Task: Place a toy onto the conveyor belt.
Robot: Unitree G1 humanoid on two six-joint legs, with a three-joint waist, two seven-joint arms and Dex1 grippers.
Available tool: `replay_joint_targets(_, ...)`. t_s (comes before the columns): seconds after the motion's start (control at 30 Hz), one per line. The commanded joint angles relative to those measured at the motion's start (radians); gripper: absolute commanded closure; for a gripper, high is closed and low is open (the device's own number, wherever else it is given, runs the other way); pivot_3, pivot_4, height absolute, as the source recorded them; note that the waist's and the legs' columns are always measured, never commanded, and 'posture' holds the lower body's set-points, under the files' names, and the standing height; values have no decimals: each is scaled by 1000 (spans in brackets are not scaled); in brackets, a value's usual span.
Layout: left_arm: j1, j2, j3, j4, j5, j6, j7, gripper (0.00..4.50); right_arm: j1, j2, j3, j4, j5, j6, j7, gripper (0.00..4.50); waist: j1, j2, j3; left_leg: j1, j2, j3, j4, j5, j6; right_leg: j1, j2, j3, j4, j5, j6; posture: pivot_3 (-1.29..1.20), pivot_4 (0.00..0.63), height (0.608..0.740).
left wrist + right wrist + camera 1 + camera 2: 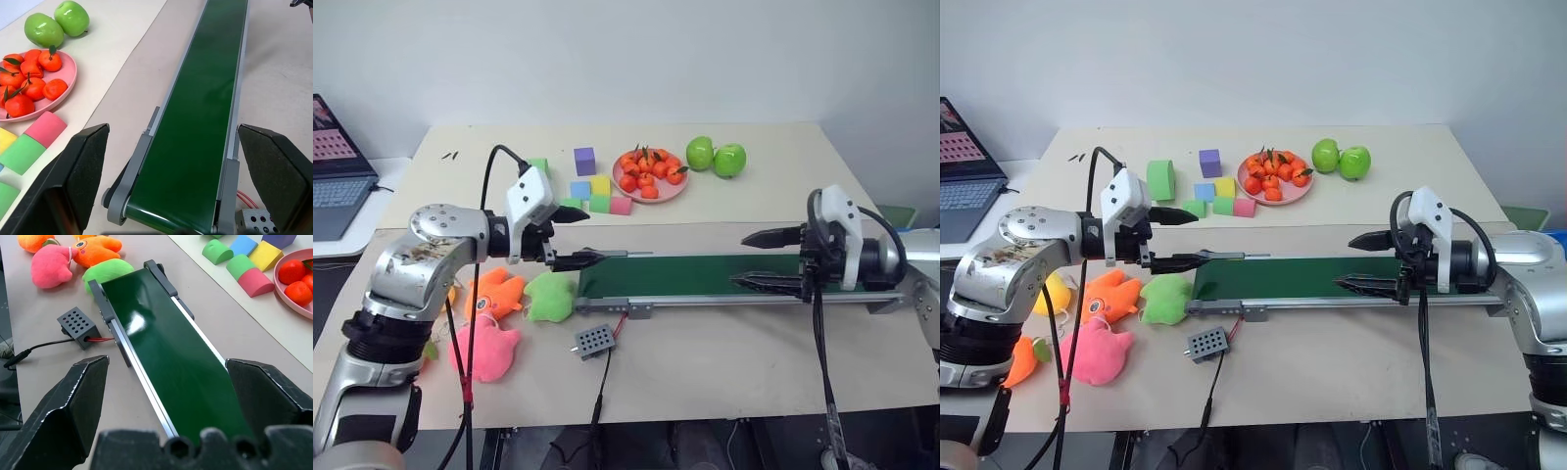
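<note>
A long narrow dark-green conveyor belt (705, 275) in a silver-grey metal frame lies across the pale desk (724, 343), its surface bare. A small grey perforated control box (593, 340) sits on the desk just in front of the belt's left end, joined to it by a red wire.

The left gripper (576, 237) hovers above the left end of the belt, its jaws spread wide with nothing between them. The right gripper (762, 258) hangs over the right part of the belt, its jaws likewise wide apart and empty.

The small orange carrot-shaped plush toy (1022, 358) with a green leafy top lies near the desk's left front edge, partly hidden behind the left arm and well apart from the belt. Nearby is a cluster of other soft toys: a flat orange finned plush (1107, 293), a pink plush (1097, 352), a lime-green plush (1167, 297) touching the belt's left end, and a yellow plush (1053, 292).

Farther back on the desk stand coloured foam blocks (592, 191), a pink plate of small oranges (649, 174) and two green apples (716, 156). An open laptop (337, 166) sits at the far left.
</note>
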Motion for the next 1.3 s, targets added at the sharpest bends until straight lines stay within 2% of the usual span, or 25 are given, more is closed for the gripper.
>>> replay_joint_targets(0.03,-22,7,24,-19,-20,13,-13,43,-20,-10,-13,-13,4,-19,4,0,0,0,0,0,0,0,0,0,0,0,0,0,0,0,0,0,150,739)
replay_joint_targets(0.27,-5,43,84,-21,-125,112,-66,43,-33,-8,11,-13,-9,-21,-3,0,-3,0,0,0,0,0,0,0,0,0,0,0,0,0,0,0,150,739)
replay_joint_targets(0.4,8,61,94,-33,-118,129,-45,43,-86,60,51,-61,39,29,-31,0,-6,0,0,0,0,0,0,0,0,0,0,0,0,0,0,0,150,739)
replay_joint_targets(0.5,35,99,172,-48,-147,178,-19,43,-136,86,92,-11,11,8,-21,0,-8,0,0,1,1,0,0,0,0,0,1,0,0,0,0,0,150,739)
replay_joint_targets(0.67,167,184,322,-53,-111,184,59,43,-223,121,169,96,-36,-47,34,0,-10,0,0,0,0,0,0,0,0,-1,1,1,0,0,0,0,150,739)
replay_joint_targets(0.77,263,189,443,-89,-145,194,84,43,-267,139,195,139,-44,-68,85,0,-11,0,0,1,1,0,-1,0,0,-1,1,1,0,0,0,0,150,739)
replay_joint_targets(0.93,434,151,640,-157,-212,186,91,43,-321,160,207,178,-29,-83,163,0,-7,0,0,0,1,0,-1,0,0,-2,1,1,0,0,-1,0,150,739)
replay_joint_targets(1.0,560,108,789,-174,-232,187,89,43,-363,187,239,208,-49,-118,203,0,-10,0,0,0,1,0,-1,0,-1,-2,1,0,0,0,-1,0,150,739)
replay_joint_targets(1.03,597,88,889,-152,-252,207,112,43,-385,205,254,225,-57,-138,224,0,-15,0,0,1,1,0,-1,0,-1,-2,0,1,0,0,-1,0,150,739)
replay_joint_targets(1.1,629,63,1005,-110,-270,201,157,43,-409,239,268,246,-64,-165,243,0,-24,0,0,1,2,0,-1,0,-1,-3,2,1,0,1,-1,0,150,739)
replay_joint_targets(1.3,785,6,1099,-68,-210,135,228,43,-425,302,312,277,-112,-223,270,0,-24,-1,-1,3,3,0,-1,0,-3,-1,1,-1,0,2,-3,0,150,739)
